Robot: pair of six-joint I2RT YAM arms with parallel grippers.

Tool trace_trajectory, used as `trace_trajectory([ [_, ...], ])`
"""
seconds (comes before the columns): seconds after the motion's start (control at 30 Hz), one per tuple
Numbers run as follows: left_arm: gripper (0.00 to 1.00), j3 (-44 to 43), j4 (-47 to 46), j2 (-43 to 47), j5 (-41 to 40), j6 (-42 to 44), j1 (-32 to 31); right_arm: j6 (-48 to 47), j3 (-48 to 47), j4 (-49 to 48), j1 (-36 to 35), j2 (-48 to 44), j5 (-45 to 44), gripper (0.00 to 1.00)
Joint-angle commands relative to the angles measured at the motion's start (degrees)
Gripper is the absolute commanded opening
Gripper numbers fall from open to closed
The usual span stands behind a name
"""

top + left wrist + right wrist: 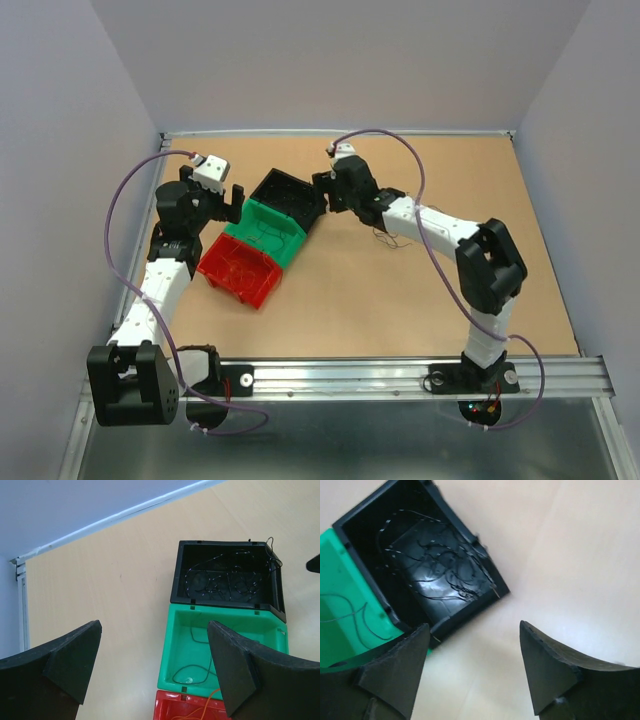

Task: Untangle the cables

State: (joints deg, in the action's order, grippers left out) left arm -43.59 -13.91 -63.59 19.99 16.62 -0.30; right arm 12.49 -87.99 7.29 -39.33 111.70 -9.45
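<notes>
Cables, dark and curly, lie in the black bin. A few strands sit in the adjoining green bin, and orange ones in the red bin. My left fingers and right fingers are spread wide and empty above the bench.

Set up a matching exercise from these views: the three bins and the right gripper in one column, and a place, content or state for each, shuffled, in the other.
Column one:
1. black bin
2. green bin
3. red bin
4. right gripper

Column two:
A. holds an orange strand
B. fingers apart, nothing between them
C. middle of the row of three
D. holds many dark curly strands

Pairs: 1-D; 2-C; 3-A; 4-B
</notes>
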Motion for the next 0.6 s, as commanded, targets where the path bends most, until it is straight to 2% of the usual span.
trace_trajectory([
  [0.0, 0.99, -0.09, -2.00, 0.58, 2.33, 0.43, -0.15, 2.53, 11.06, -3.95, 2.76, -10.43, -10.13, 0.80],
  [0.03, 0.99, -0.09, -1.82, 0.66, 2.68, 0.43, -0.14, 4.02, 13.43, -4.65, 3.64, -12.54, -11.45, 0.82],
  [0.07, 0.99, -0.09, -1.73, 0.66, 2.95, 0.60, -0.14, 4.90, 16.24, -4.91, 5.13, -14.30, -12.68, 0.91],
  [0.13, 0.99, 0.09, -1.64, 1.10, 3.30, 0.60, -0.14, 7.27, 23.01, -5.53, 7.41, -19.31, -17.69, 1.00],
  [0.3, 0.99, 0.70, -1.82, 2.16, 3.65, 0.78, -0.14, 10.53, 31.72, -6.50, 10.94, -25.12, -21.56, 1.00],
  [0.43, 0.99, 0.62, -1.56, 2.16, 4.18, 0.69, -0.14, 16.31, 35.67, -6.76, 14.62, -26.88, -29.21, 1.00],
  [0.57, 0.99, 0.62, -1.47, 2.51, 4.09, 0.69, -0.14, 21.24, 39.54, -10.88, 21.29, -29.52, -30.54, 1.00],
])
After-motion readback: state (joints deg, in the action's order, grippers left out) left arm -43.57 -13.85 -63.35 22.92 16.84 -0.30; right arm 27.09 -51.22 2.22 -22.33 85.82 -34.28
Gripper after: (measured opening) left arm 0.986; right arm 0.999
